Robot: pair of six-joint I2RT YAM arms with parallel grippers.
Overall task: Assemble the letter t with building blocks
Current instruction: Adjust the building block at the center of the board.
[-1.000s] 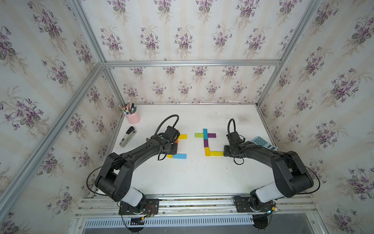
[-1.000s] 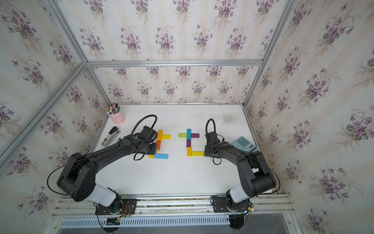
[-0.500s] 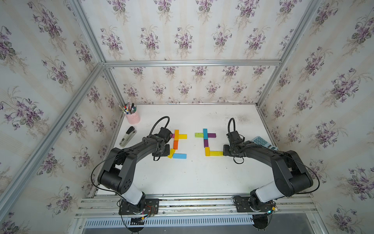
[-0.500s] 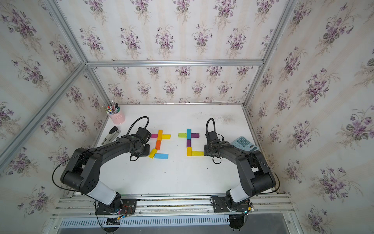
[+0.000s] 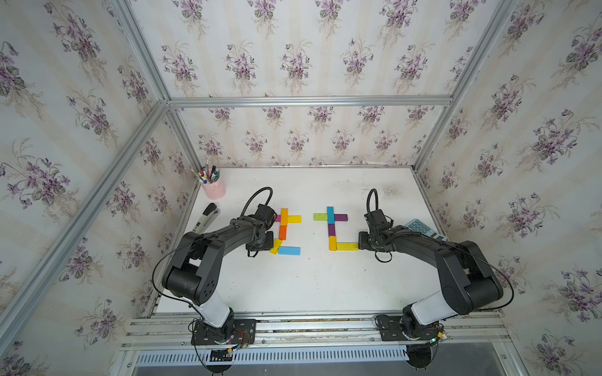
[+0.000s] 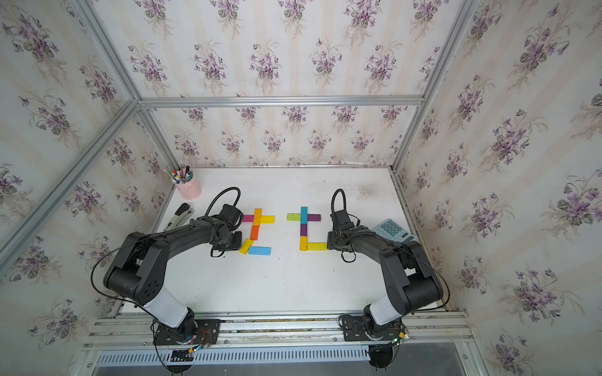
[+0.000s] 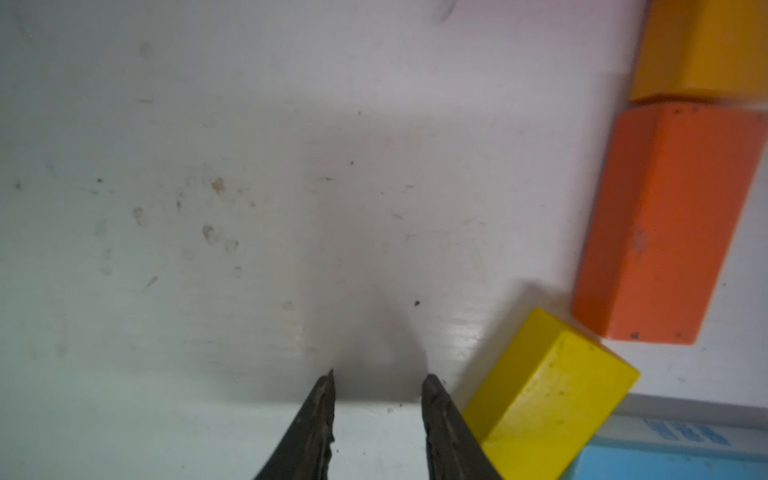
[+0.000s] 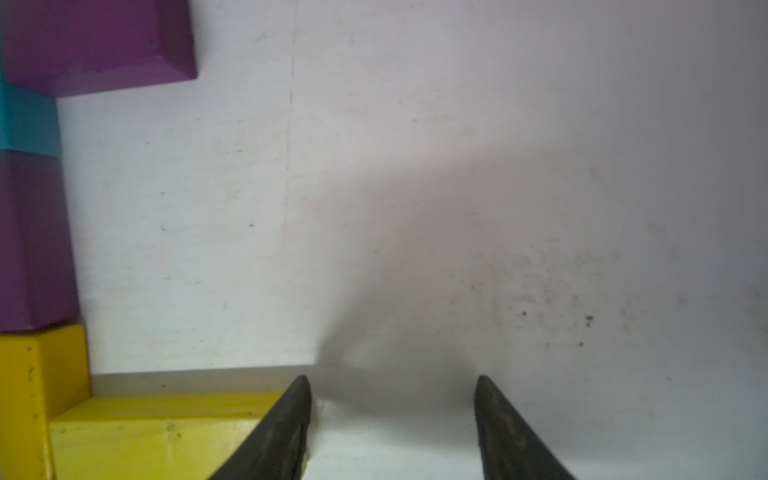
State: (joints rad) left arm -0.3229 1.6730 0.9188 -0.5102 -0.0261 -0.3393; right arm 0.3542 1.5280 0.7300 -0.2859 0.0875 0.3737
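Now left gripper, narrowly parted, empty, seemingly touching skewed yellow block: nudge gently, square under orange block; right gripper spread, empty.

I note my left gripper pulls back off the orange block, uncovering it, now beside the tilted yellow block.

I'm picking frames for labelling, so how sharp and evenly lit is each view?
Left wrist view: soft close up, the orange block blurred at its far end, a grey shadow ahead of the left tool. Right wrist view: a wide shadow beyond the right tool, purple blocks hazy. Both top views: sharp, evenly lit, no glare.
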